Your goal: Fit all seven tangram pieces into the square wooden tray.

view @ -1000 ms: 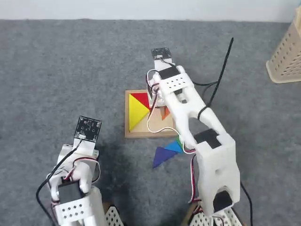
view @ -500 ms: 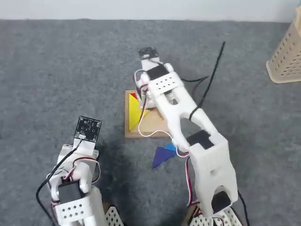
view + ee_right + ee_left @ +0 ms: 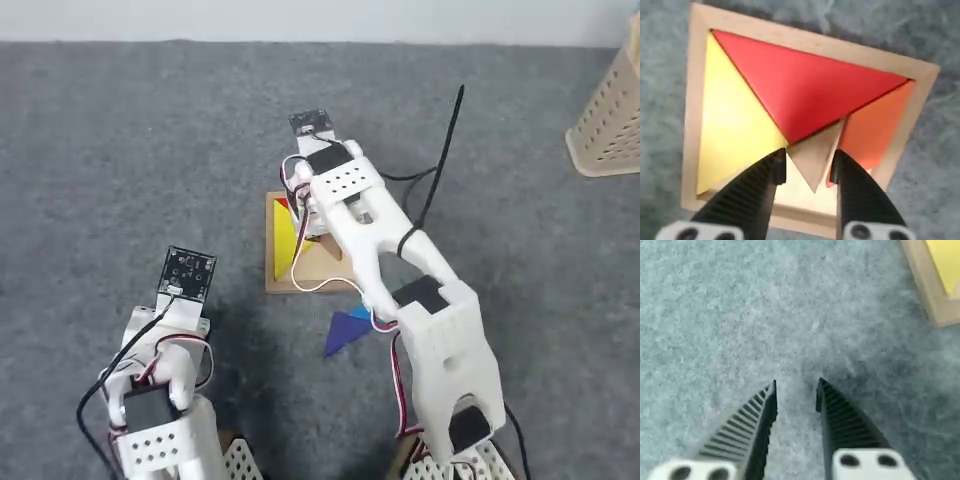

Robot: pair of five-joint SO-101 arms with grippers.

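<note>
The square wooden tray (image 3: 805, 41) holds a large red triangle (image 3: 805, 95), a large yellow triangle (image 3: 730, 130) and an orange parallelogram (image 3: 875, 130). My right gripper (image 3: 807, 161) hangs just above the tray's bare wooden middle, with a plain wood-coloured triangular piece between its fingers. In the high view the right arm (image 3: 370, 220) covers most of the tray (image 3: 290, 283), leaving a strip of the yellow triangle (image 3: 284, 240) showing. A purple triangle (image 3: 343, 336) and a blue piece (image 3: 358, 314) lie on the carpet near the tray's front. My left gripper (image 3: 796, 387) is open over bare carpet, short of the tray corner (image 3: 935, 300).
Grey carpet covers the whole surface. A beige slatted basket (image 3: 610, 110) stands at the far right edge. The right arm's black cable (image 3: 440, 160) loops up behind the tray. The left arm (image 3: 160, 400) sits low at the front left.
The right arm has swung left across the tray, now covering the orange parallelogram and the green piece that showed before. The left arm has not moved.
</note>
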